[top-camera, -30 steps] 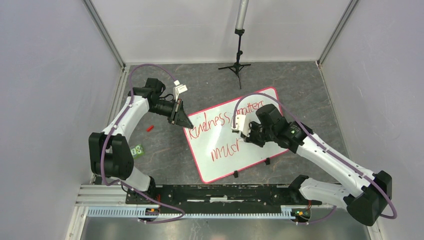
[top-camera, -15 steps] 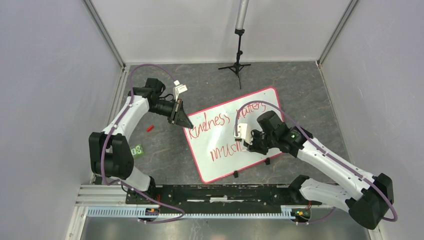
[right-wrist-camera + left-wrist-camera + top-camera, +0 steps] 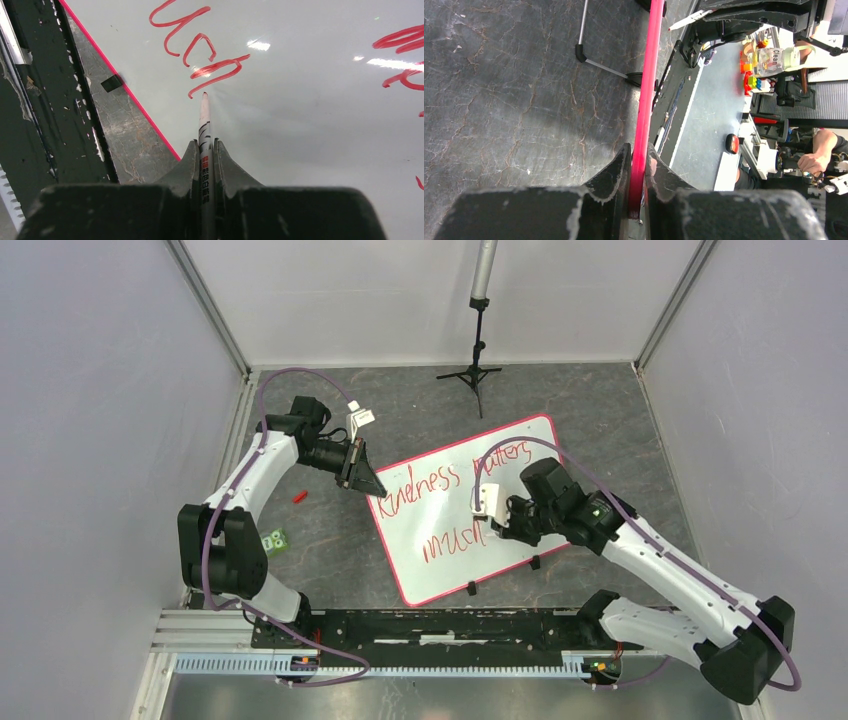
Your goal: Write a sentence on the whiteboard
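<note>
I see my left gripper (image 3: 366, 480) with its jaws clamped on the red edge of the whiteboard (image 3: 440, 575), which is held askew above the dark surface (image 3: 320, 550). The right gripper (image 3: 206, 150) pinches a marker (image 3: 203, 117), its tip at the last stroke of the sentence (image 3: 420, 483) ("Kindness matters" above, "much" below). The print on the marker's barrel is unreadable.

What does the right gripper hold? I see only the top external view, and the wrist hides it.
Observer: The right gripper is shut on a thin marker, white barrel, red tip.
Operator: Where is the tip?
Observer: At the end of the last stroke of the sentence on the whiteboard.
Operator: And the left gripper?
Observer: The left gripper is shut on the red rim, seen edge-on.
</note>
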### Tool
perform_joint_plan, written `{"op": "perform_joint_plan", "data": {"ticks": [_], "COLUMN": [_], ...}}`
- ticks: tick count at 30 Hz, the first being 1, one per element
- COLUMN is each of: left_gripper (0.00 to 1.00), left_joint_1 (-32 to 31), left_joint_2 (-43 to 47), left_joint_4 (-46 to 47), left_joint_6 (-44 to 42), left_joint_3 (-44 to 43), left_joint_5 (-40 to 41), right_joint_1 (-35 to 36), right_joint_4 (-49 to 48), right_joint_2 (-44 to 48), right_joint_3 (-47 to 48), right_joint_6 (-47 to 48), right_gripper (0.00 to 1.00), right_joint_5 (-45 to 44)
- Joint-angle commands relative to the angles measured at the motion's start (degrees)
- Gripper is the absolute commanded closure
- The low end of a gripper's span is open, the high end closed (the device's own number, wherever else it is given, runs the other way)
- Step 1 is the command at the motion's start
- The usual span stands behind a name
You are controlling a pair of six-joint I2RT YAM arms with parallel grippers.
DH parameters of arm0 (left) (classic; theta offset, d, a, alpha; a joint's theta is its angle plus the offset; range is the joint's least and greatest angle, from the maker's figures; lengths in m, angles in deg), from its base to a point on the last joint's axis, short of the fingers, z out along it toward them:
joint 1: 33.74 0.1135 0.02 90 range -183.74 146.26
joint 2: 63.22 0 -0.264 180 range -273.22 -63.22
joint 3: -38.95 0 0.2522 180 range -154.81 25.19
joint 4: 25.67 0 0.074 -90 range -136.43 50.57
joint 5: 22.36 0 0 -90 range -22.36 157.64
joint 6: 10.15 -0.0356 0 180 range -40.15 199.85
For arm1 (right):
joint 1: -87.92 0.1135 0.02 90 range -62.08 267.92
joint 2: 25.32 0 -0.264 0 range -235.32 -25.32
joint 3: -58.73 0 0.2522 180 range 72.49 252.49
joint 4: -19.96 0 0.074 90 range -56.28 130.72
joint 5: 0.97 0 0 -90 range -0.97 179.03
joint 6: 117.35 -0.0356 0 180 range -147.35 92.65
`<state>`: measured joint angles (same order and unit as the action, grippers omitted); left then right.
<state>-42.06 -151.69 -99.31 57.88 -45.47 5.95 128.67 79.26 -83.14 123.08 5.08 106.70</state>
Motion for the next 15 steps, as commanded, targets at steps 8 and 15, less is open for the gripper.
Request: {"op": "perform_joint_plan", "data": {"ticks": [8, 15], "left_gripper": [0.98, 0.98], "left_joint_1": [-0.56, -0.56], "left_joint_2": [0.26, 0.54], "left_joint_4": [2.04, 2.08], "left_joint_6": [-1.92, -2.02], "left_joint_3": [-0.2, -0.1], "left_joint_5": [3.5, 3.77], "right_joint_1": [-0.23, -0.23], "right_joint_4": [-2.54, -2.46], "right_joint_2": [-1.43, -1.36], "right_joint_3": [0.12, 1.37], "right_joint_6": [0.5, 0.68], "right_gripper": [1.0, 1.0], "right_joint_5": [-5.17, -5.33]}}
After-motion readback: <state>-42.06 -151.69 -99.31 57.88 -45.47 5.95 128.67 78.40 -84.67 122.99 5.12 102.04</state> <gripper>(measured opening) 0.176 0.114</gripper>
